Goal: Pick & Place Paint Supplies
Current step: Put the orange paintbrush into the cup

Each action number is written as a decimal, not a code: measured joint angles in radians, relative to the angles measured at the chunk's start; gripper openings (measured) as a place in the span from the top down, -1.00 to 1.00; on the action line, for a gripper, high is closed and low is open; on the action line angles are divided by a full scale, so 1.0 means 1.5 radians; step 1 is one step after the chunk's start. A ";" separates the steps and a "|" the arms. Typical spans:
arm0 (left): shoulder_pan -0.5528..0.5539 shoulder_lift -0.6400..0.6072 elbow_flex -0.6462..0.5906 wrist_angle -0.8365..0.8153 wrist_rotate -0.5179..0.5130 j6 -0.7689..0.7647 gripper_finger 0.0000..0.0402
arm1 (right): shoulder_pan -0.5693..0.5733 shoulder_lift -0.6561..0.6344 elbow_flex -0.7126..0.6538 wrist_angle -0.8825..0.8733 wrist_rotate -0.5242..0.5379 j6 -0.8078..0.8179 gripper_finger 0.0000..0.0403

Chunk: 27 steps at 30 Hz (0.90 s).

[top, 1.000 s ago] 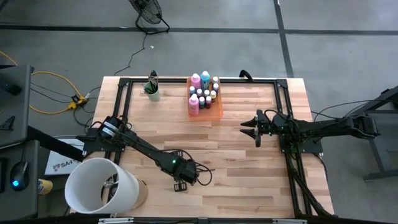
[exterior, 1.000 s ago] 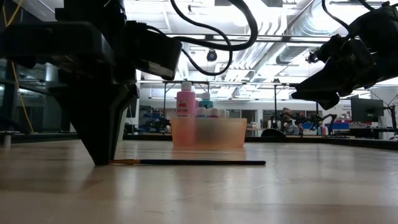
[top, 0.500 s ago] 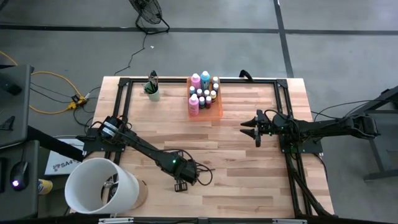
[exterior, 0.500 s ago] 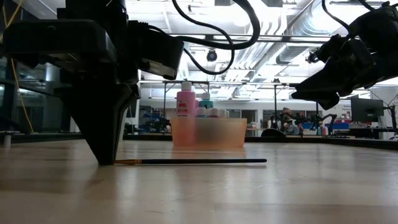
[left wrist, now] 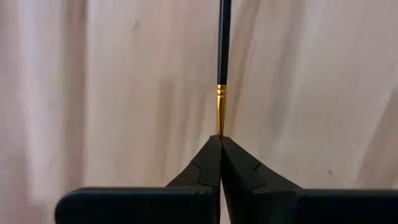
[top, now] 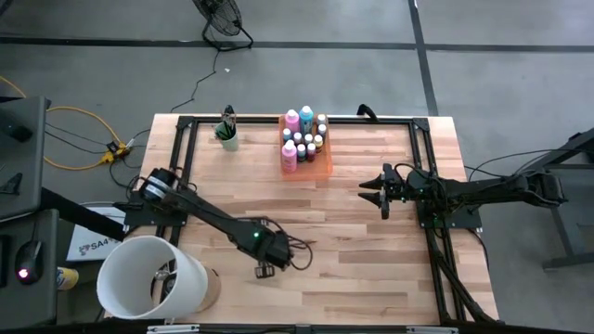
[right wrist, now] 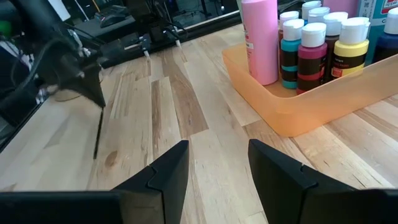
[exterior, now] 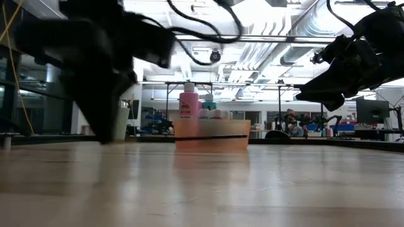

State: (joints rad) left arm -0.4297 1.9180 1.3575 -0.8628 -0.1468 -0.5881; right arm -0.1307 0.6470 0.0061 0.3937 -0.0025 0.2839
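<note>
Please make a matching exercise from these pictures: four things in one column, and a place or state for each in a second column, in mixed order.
Things:
1. left pincer
2. right pincer
3. orange tray
4. mint-green cup

Places or states:
A. holds bottles, at the table's far middle
B. open and empty, above the table's right side
C. shut on the brush
D. stands at the far left of the table, with brushes in it

Pairs: 1-C, 2-B, 3-A, 4-D

A black-handled brush (left wrist: 224, 37) with a gold ferrule sits in the dark left pincer (left wrist: 219, 142) over a pale striped wood surface (top: 353, 223). Pink, teal and yellow bottles (right wrist: 311, 46) fill a translucent orange tray (right wrist: 323, 99).
</note>
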 joint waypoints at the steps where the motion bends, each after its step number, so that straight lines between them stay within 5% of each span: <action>1: 0.000 -0.008 0.000 -0.022 -0.003 0.000 1.00 | 0.000 0.000 0.000 0.000 0.000 0.000 0.21; 7: 0.012 -0.054 0.009 -0.170 -0.052 -0.008 1.00 | 0.000 0.000 0.000 -0.001 0.000 0.000 0.21; 15: 0.047 -0.065 0.119 -0.481 -0.159 -0.012 1.00 | 0.000 0.000 0.000 -0.001 0.000 0.000 0.21; 27: 0.145 -0.118 0.134 -0.469 -0.207 0.100 1.00 | 0.000 0.000 0.000 -0.001 0.000 0.000 0.21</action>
State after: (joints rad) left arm -0.2114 1.7410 1.5590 -1.5667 -0.4572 -0.4385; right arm -0.1308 0.6468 0.0061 0.3928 -0.0023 0.2838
